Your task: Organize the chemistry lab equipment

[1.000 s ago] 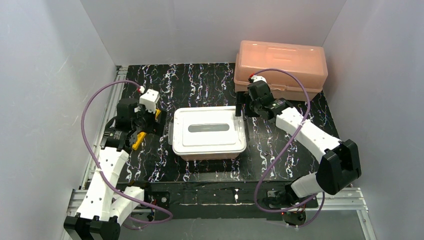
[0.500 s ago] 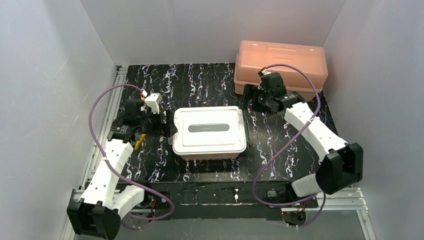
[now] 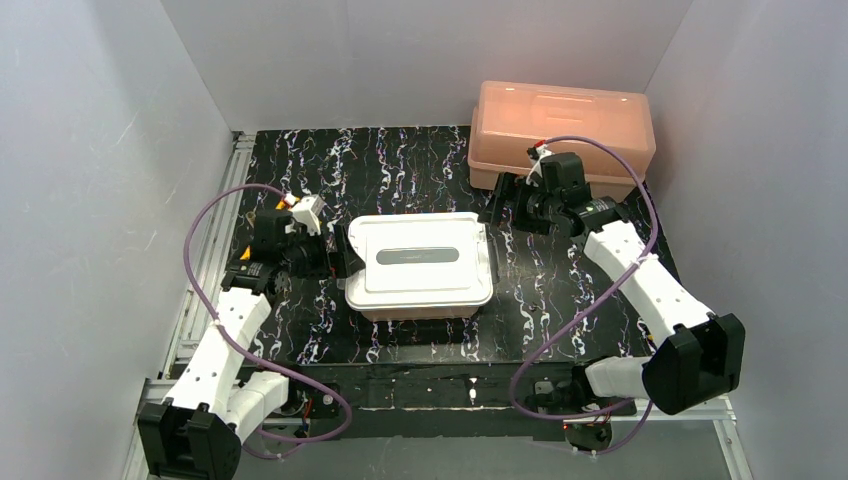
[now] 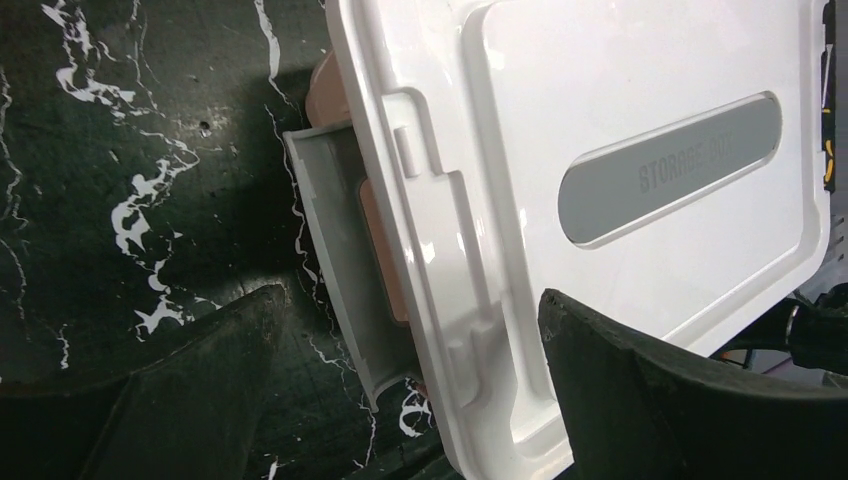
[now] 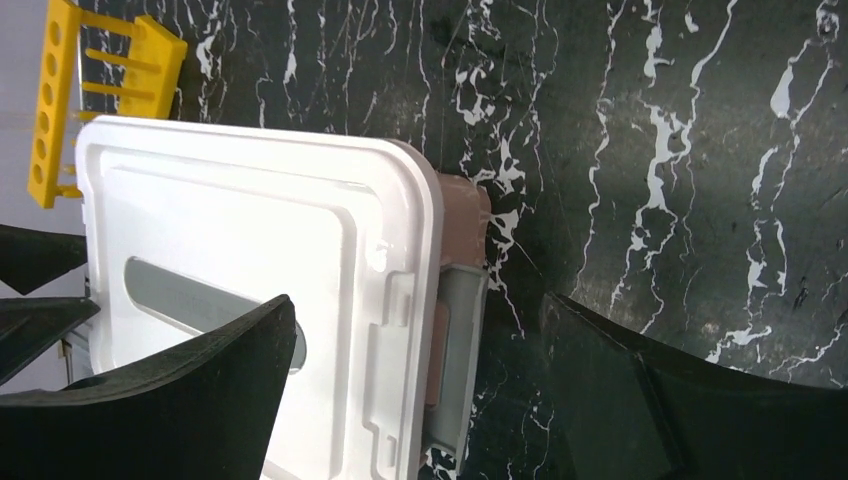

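The yellow holed test-tube rack (image 5: 75,100) lies on the black mat left of the closed white-lidded tub; in the top view my left arm hides most of it. My left gripper (image 3: 338,256) is open and empty, its jaws on either side of the grey latch (image 4: 335,230) at the tub's left end, as the left wrist view (image 4: 410,300) shows. My right gripper (image 3: 497,200) is open and empty above the right-end latch (image 5: 458,350), as the right wrist view (image 5: 417,305) shows. Tubes, beaker, squeeze bottle, stick and pipettes are out of view.
The white lid (image 3: 418,262) sits on a pink tub in the middle of the marbled black mat (image 3: 400,170). A second, closed pink tub (image 3: 562,135) stands at the back right. White walls close in the left, back and right sides.
My left gripper moved right, from over the yellow rack to the lid's left edge. My right gripper rose a little at the lid's right end.
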